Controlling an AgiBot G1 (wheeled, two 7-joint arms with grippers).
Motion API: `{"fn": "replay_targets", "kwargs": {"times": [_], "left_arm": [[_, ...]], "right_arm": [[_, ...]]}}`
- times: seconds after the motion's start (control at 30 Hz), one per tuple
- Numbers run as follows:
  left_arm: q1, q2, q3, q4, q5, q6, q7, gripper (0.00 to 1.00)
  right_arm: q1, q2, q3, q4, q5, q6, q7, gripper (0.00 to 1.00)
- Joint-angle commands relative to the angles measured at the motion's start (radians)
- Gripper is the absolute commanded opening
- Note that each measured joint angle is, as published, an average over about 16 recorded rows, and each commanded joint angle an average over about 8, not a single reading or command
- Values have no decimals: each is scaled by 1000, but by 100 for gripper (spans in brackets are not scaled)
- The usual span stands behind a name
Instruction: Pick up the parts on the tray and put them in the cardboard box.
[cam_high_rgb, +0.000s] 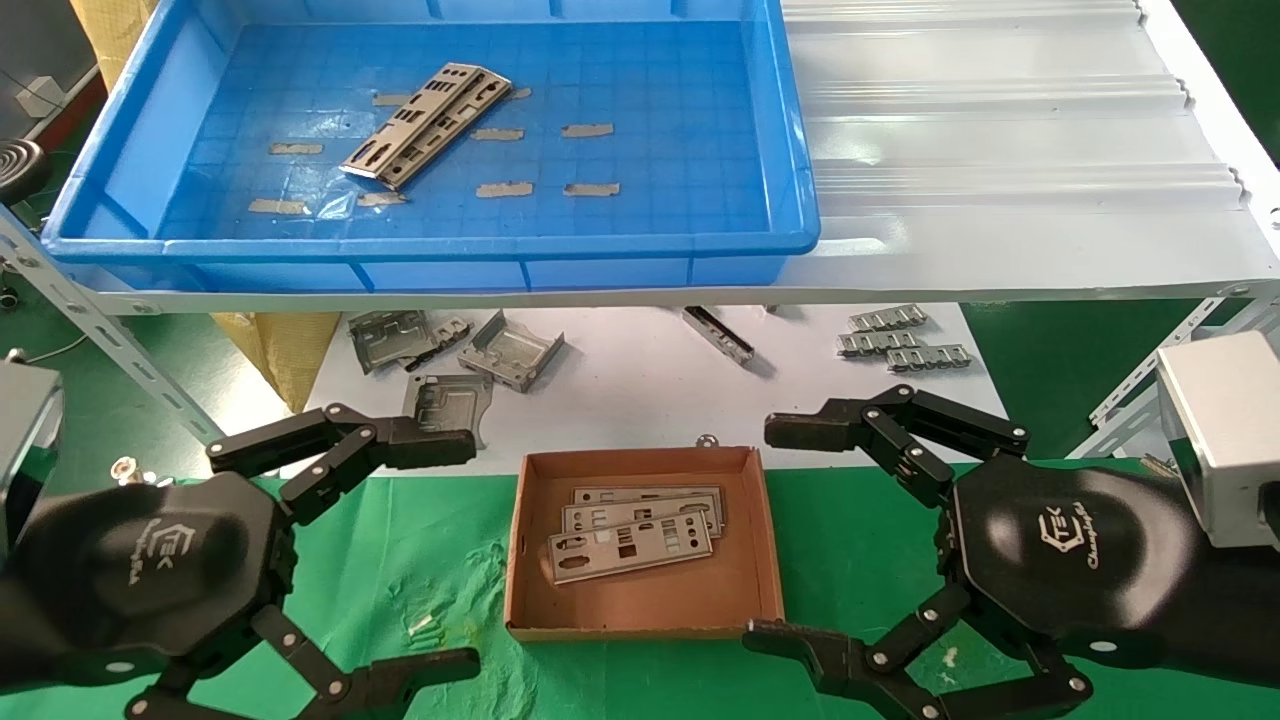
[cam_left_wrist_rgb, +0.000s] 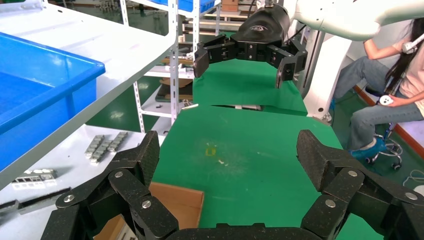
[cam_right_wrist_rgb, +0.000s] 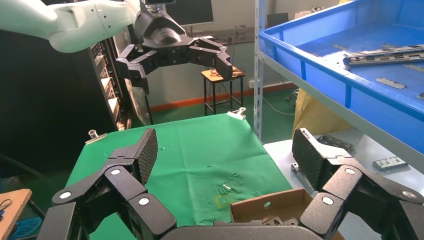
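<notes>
**Both grippers open beside the box, parts still on the tray**

At the lower left of the head view you see your left gripper (cam_high_rgb: 465, 555), its two black fingers spread wide apart with nothing between them. It hovers over the green cloth (cam_high_rgb: 420, 560), just left of the cardboard box.

Above it, filling the upper left and centre of the frame, the blue tray (cam_high_rgb: 130, 150) sits on a white shelf (cam_high_rgb: 1000, 150). A small stack of long punched metal parts (cam_high_rgb: 425, 125) lies at a slant on the tray floor, left of the middle, among grey tape scraps (cam_high_rgb: 587, 130).

Under the shelf, on a white surface in the middle of the frame, several bent grey brackets (cam_high_rgb: 510, 350) lie toward the left, and a cluster of small ridged clip strips (cam_high_rgb: 905, 342) lies toward the right.

At lower centre the cardboard box (cam_high_rgb: 760, 540) rests on the green cloth. Inside it, three flat plates (cam_high_rgb: 630, 545) overlap one another, lying across the middle of the box floor, long sides running left to right.

At the lower right you see your right gripper (cam_high_rgb: 765, 535), fingers also spread wide and holding nothing. Its upper fingertip sits near the box's far right corner, and its lower fingertip near the box's near right corner.

In the right wrist view, the left wall of the box (cam_right_wrist_rgb: 270, 207) shows between the open fingers, with the tray (cam_right_wrist_rgb: 320, 65) at the upper right.
</notes>
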Motion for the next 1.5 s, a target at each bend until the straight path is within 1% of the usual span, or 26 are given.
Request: {"fn": "replay_targets", "kwargs": {"times": [0.03,1.5], "left_arm": [[0,0,0,0,0,0,0,100],[0,0,0,0,0,0,0,100]], "right_arm": [[0,0,0,0,0,0,0,100],[0,0,0,0,0,0,0,100]]}}
